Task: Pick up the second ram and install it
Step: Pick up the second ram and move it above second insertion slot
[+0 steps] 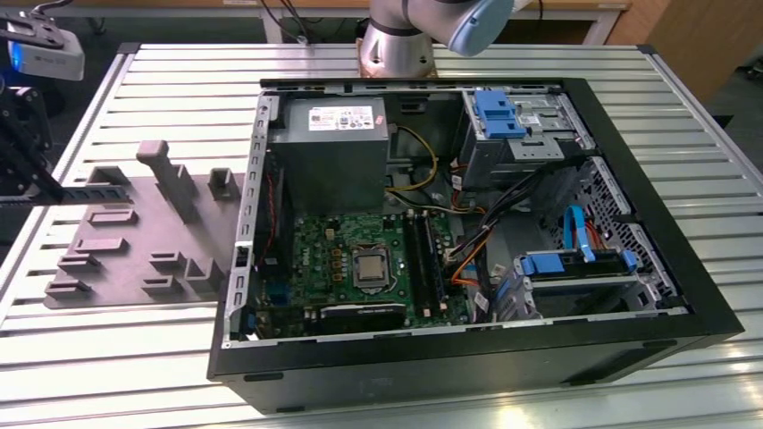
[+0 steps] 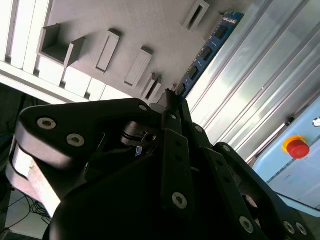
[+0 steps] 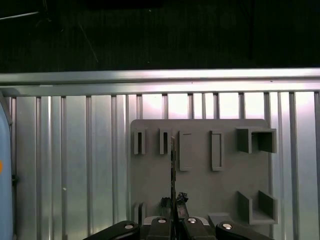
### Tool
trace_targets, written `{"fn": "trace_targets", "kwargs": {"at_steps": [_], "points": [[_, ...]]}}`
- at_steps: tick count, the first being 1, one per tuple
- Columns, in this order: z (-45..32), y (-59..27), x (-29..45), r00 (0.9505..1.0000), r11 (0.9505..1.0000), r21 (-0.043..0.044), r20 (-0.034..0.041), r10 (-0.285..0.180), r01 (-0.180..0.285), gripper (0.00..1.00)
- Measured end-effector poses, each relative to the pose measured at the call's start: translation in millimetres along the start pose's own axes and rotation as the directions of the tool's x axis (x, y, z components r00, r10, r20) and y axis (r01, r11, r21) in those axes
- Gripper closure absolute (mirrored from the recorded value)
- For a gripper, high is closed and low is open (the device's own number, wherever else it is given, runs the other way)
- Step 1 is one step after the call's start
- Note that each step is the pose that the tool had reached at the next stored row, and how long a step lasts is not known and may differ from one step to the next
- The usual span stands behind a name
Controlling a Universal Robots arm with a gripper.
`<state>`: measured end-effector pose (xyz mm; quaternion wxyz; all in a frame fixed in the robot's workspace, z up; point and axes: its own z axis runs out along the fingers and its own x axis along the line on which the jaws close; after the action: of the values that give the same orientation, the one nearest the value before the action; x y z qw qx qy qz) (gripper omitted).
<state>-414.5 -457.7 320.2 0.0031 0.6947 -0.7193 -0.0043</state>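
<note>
Gripper (image 2: 169, 102): jaws closed on one end of the ram (image 2: 209, 49), whose long axis runs straight out from the fingertips — edge-on in the first wrist view. Beyond it lies the grey fixture (image 3: 200, 185). The slots (image 1: 420, 255) sit well apart, toward the exterior view's right. Clamped end hidden — grip depth unclear.

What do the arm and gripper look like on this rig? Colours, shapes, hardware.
In the exterior view, the silver-grey cylindrical arm segment carries a pale blue rounded joint cap. In the second wrist view, the gripper is matte black: angular linkage plates narrowing to slim fingers, studded with silver bolt heads.
</note>
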Motion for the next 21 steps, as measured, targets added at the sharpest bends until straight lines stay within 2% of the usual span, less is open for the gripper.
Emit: {"fn": "trace_targets", "kwargs": {"at_steps": [21], "points": [[-14.3,0.2,-1.1,1.0,1.0,0.0001,-0.0023,0.0,0.0,0.86]]}}
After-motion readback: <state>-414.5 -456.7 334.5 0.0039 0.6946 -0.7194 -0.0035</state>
